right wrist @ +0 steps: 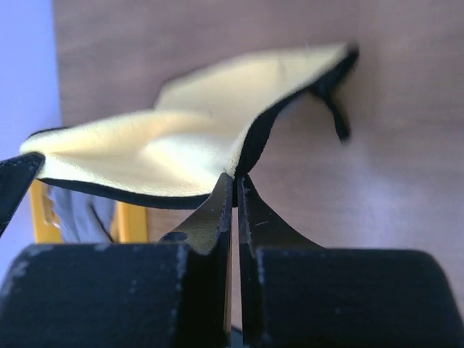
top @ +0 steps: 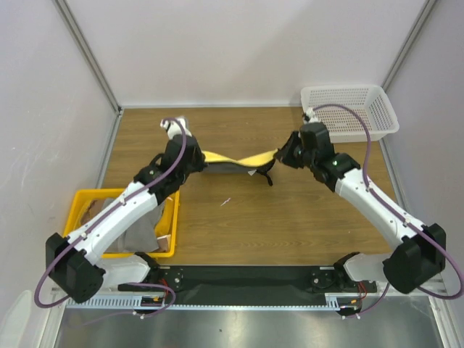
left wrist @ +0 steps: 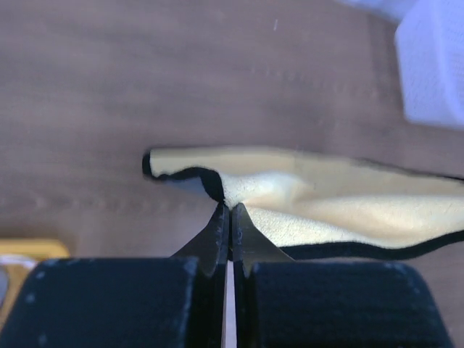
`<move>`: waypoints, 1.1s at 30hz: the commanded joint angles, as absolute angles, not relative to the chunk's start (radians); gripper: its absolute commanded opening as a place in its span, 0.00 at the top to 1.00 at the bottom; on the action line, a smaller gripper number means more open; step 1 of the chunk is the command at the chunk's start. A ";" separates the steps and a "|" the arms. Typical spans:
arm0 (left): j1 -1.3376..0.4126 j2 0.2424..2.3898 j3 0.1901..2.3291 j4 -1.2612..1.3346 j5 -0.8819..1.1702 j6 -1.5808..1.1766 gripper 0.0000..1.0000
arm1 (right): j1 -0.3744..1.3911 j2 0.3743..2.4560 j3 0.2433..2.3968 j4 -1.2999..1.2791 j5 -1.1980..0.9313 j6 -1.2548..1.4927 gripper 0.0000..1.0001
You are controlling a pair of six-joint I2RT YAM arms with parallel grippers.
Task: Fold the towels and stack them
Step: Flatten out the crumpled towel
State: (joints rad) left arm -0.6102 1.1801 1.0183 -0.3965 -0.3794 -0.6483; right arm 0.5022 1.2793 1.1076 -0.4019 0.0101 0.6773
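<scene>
At the near left, a yellow tray (top: 78, 199) holds a crumpled grey towel (top: 140, 233). Farther out, above the wooden table (top: 290, 225), the yellow towel (top: 230, 159) hangs twisted between both arms: the left gripper (left wrist: 230, 210) is pinched tight on one edge, the right gripper (right wrist: 235, 177) on the opposite edge. A white mesh basket (top: 384, 109) sits far right

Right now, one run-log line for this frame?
left gripper: shut on plain yellow black-edged cloth towel | right gripper: shut on same towel's other end | towel: stretched between them over brown wooden table
</scene>
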 commanded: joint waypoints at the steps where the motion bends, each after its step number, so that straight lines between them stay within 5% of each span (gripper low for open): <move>1: -0.554 1.271 1.210 -0.347 -0.382 -0.535 1.00 | 0.447 1.371 1.262 -0.371 -0.017 0.597 1.00; 13: -0.370 1.561 1.679 -0.267 -0.229 -0.391 1.00 | 0.322 1.709 1.866 -0.376 -0.118 0.423 1.00; 19: -0.362 1.672 1.729 -0.166 -0.235 -0.319 1.00 | 0.313 1.802 1.977 -0.339 -0.130 0.333 1.00; 33: -0.425 1.505 1.159 -0.158 -0.218 -0.393 1.00 | 0.313 1.583 1.249 -0.245 -0.179 0.425 1.00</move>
